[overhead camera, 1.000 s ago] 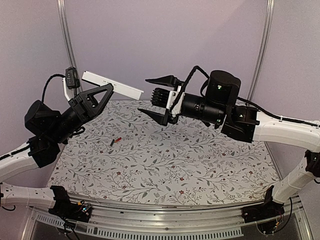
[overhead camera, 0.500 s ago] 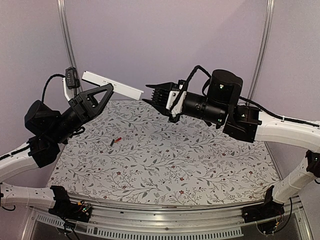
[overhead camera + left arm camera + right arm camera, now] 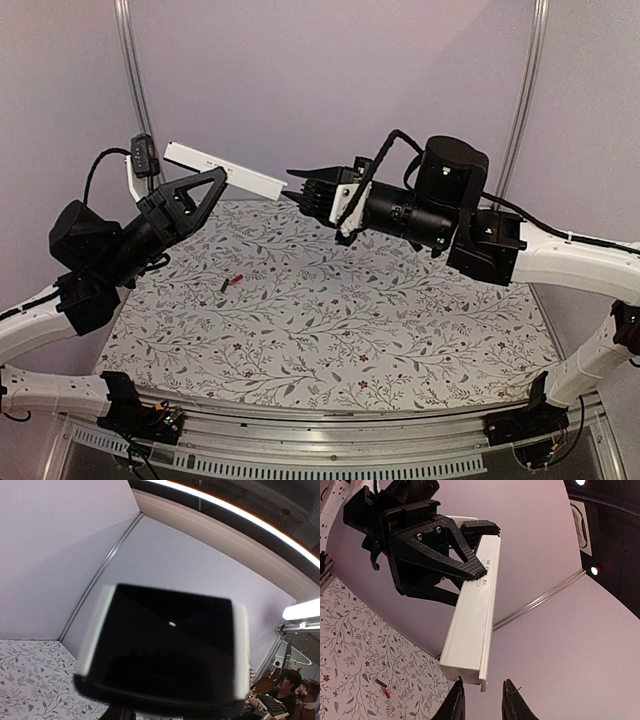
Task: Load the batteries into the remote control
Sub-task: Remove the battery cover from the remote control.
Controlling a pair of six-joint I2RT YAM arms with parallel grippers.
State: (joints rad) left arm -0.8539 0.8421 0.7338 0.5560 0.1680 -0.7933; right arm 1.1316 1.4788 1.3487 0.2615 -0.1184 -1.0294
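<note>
Left gripper [image 3: 218,178] clamps the remote control [image 3: 225,171] above the desk [image 3: 400,320]
Likely a light, stiff, slick bar: pinch its flat faces. Right gripper [image 3: 482,700] narrow at the remote control's free end, grip unclear; a battery [image 3: 232,282] lies beneath.

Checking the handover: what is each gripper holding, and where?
Left gripper clamps the remote near its middle. Right gripper sits at its free end; whether it grips cannot be told.

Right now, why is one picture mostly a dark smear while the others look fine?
Left wrist view: the remote control sits too near the lens, so it blurs; a light strip glares along the top. Right wrist view: remote sharp, battery tiny but clear. Top view: even light, sharp.
</note>
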